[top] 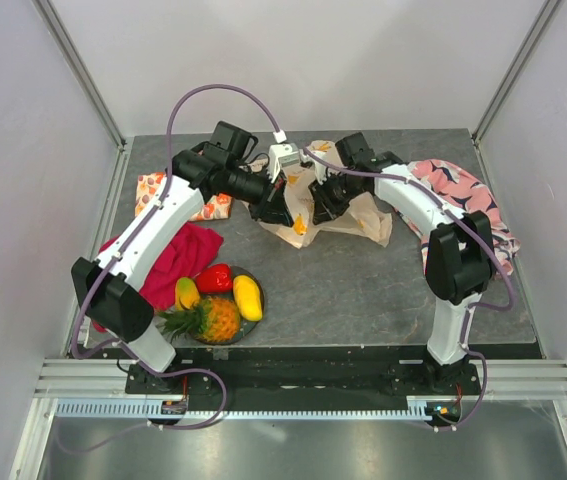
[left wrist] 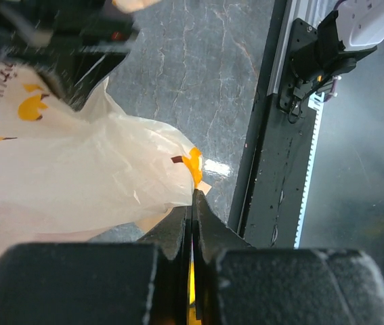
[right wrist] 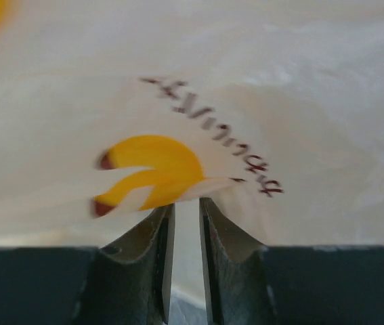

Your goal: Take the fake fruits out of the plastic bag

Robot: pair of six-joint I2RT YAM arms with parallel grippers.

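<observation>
The cream plastic bag [top: 361, 218] printed with yellow bananas lies crumpled at the back middle of the table. My left gripper [top: 277, 210] is shut on its left edge; in the left wrist view the jaws [left wrist: 194, 196] pinch a corner of the bag [left wrist: 76, 183]. My right gripper [top: 324, 204] is at the bag's middle. Its jaws [right wrist: 186, 202] stand a narrow gap apart, tips against the bag [right wrist: 259, 88], with nothing seen pinched. Fake fruits lie on a dark plate [top: 260, 287] at front left: a pineapple [top: 211, 320], a red pepper [top: 215, 277] and two mangoes [top: 248, 297]. Whatever the bag holds is hidden.
A red cloth [top: 181, 252] lies under the left arm beside the plate. An orange-fruit-printed cloth [top: 151, 188] sits at the back left and a pink patterned cloth [top: 463, 190] at the back right. White walls enclose the table on three sides.
</observation>
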